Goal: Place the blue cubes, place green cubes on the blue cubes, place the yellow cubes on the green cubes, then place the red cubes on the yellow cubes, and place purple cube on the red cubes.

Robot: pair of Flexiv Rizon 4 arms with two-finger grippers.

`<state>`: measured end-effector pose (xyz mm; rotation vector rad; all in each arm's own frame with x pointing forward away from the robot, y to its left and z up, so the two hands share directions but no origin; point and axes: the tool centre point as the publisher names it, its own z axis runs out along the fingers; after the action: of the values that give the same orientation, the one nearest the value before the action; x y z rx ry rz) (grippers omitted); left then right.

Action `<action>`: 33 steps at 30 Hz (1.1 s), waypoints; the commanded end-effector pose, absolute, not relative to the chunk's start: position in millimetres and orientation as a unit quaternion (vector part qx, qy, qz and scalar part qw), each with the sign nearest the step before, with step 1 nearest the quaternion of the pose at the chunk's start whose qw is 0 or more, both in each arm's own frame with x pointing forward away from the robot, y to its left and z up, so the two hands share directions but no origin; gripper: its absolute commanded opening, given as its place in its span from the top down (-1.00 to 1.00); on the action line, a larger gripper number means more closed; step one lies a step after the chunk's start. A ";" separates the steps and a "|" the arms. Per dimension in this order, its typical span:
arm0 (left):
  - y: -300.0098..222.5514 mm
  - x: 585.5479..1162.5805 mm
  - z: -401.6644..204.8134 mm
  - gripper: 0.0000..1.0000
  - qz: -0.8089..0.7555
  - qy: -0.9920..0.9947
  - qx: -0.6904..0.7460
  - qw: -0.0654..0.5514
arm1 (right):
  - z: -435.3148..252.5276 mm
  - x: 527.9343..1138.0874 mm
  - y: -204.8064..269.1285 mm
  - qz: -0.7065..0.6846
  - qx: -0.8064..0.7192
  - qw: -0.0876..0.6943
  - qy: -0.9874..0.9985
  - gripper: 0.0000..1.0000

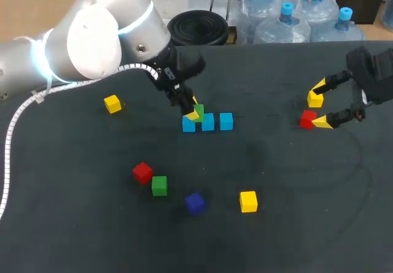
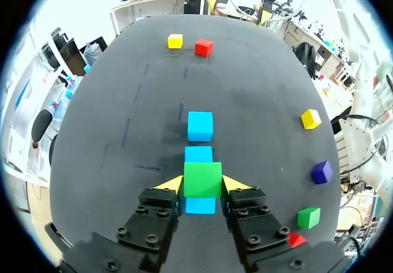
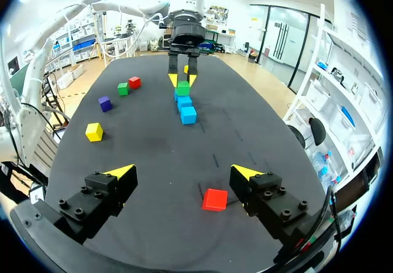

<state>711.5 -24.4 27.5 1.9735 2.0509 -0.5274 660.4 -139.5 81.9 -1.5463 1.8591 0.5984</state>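
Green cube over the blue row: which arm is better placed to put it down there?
Left. The left gripper is shut on the green cube, right over the blue cubes. The right gripper stands open far off, near a red cube.

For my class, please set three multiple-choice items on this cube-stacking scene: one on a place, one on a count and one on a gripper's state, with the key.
1. Where is the green cube that is in the left gripper?
A. on the table beside the purple cube
B. over one end of the row of blue cubes
C. on top of a yellow cube

2. How many blue cubes are there?
A. two
B. three
C. four

3. The right gripper is:
A. open
B. shut on a blue cube
C. shut on a purple cube

Key:
1 B, blue shows under and beyond the held cube.
2 B, three stand in one line.
3 A, its fingers are wide apart, with the red cube loose between them.
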 end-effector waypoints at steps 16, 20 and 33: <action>-24.7 715.3 25.2 0.65 -0.182 0.703 0.677 0.118 | 82.1 660.2 -139.5 0.227 -0.588 0.319 0.707 -1.00; -24.4 714.9 24.9 0.29 -0.182 0.704 0.677 0.116 | 82.1 660.2 -139.5 0.227 -0.588 0.319 0.707 -1.00; -24.3 715.1 24.6 0.07 -0.183 0.704 0.676 0.116 | 82.1 660.2 -139.5 0.227 -0.588 0.319 0.707 -1.00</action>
<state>712.8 -24.0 24.7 1.9762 2.0611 -0.5343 660.4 -139.5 81.9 -1.5463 1.8591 0.5984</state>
